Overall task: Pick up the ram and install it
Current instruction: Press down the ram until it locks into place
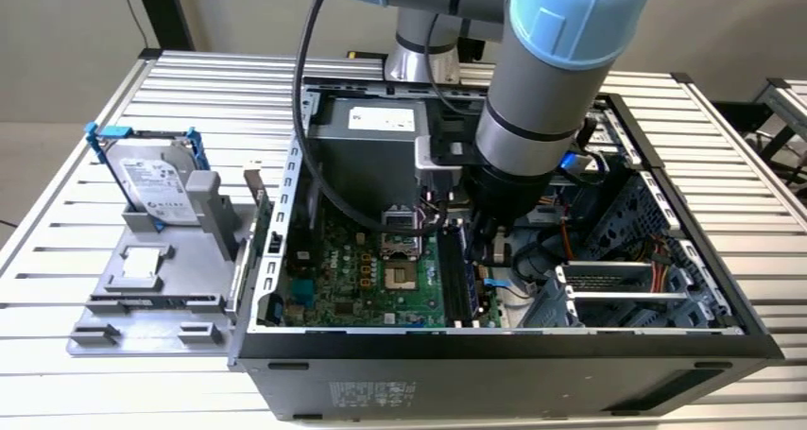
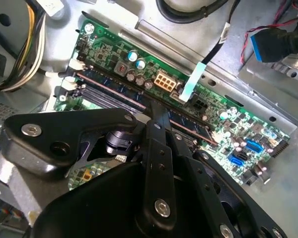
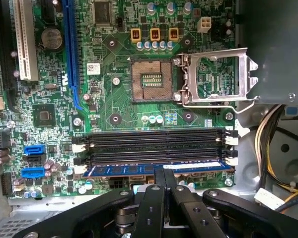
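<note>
Here, gripper (image 3: 164, 174) fingers closed together, tips pressing on the top edge of the ram (image 3: 156, 168). Ram seated in a slot just beside the empty black slots (image 3: 154, 144), on the motherboard (image 3: 114, 99) inside the case (image 1: 505, 350).

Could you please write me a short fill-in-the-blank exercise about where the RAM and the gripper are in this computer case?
1. The ram lies in the memory slot nearest the ____, beside the empty slots.
2. The gripper has its fingers closed on the ____.
3. The CPU socket stands ____, its metal cover swung aside.
4. On the gray stand beside the case, a ____ stands upright in a blue frame.

Missing words: gripper; ram; open; hard drive
</note>
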You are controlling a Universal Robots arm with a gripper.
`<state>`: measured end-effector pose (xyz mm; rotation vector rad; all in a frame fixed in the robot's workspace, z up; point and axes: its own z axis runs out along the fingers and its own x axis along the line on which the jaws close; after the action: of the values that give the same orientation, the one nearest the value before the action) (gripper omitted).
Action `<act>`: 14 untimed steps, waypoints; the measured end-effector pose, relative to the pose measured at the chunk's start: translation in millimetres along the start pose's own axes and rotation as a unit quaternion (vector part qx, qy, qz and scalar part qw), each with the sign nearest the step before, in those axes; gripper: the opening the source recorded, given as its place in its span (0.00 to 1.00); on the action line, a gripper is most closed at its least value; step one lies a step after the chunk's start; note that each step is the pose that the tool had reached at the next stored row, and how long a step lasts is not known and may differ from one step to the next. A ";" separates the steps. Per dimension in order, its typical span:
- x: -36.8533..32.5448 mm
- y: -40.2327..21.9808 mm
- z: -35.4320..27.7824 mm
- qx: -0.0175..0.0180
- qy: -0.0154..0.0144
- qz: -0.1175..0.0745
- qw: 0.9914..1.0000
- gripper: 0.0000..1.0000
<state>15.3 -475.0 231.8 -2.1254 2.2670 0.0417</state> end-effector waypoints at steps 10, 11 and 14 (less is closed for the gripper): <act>0.3 0.0 11.8 0.000 0.001 0.001 1.000 0.00; -0.2 0.0 8.7 0.000 -0.001 0.001 1.000 0.00; -0.3 0.0 -5.7 0.000 0.000 0.001 1.000 0.00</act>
<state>15.3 -475.0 237.4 -2.1242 2.2680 0.0420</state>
